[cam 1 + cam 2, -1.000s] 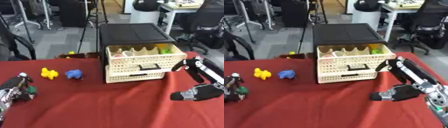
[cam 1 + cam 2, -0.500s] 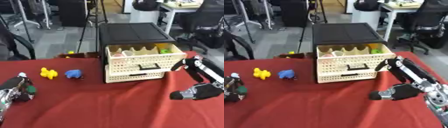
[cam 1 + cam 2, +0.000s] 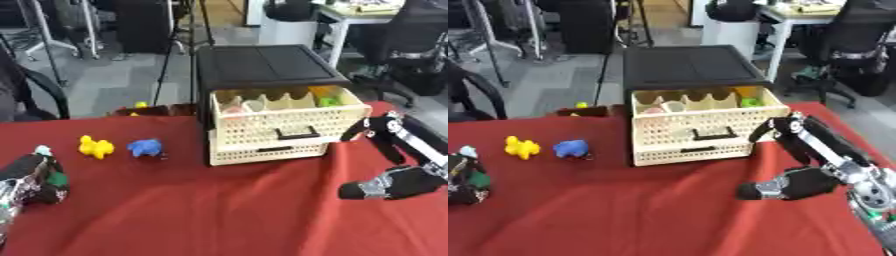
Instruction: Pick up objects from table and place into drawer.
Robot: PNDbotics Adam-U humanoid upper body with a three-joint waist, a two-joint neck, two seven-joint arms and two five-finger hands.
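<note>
A black-topped drawer unit (image 3: 262, 65) stands at the back middle of the red table (image 3: 219, 210). Its cream upper drawer (image 3: 289, 127) is pulled open, with pink, white, yellow and green things inside. A yellow toy (image 3: 95, 147) and a blue toy (image 3: 145, 147) lie side by side on the cloth to its left. My right hand (image 3: 824, 155) is open to the right of the drawer, fingers stretched toward the drawer's right front corner and thumb low over the cloth. My left hand (image 3: 31, 177) rests at the lower left edge, with a green object between its fingers.
The lower drawer (image 3: 271, 151) is shut. A small yellow thing (image 3: 140, 105) and a dark thing (image 3: 157, 110) sit at the table's far edge, left of the unit. Office chairs, a tripod and desks stand behind the table.
</note>
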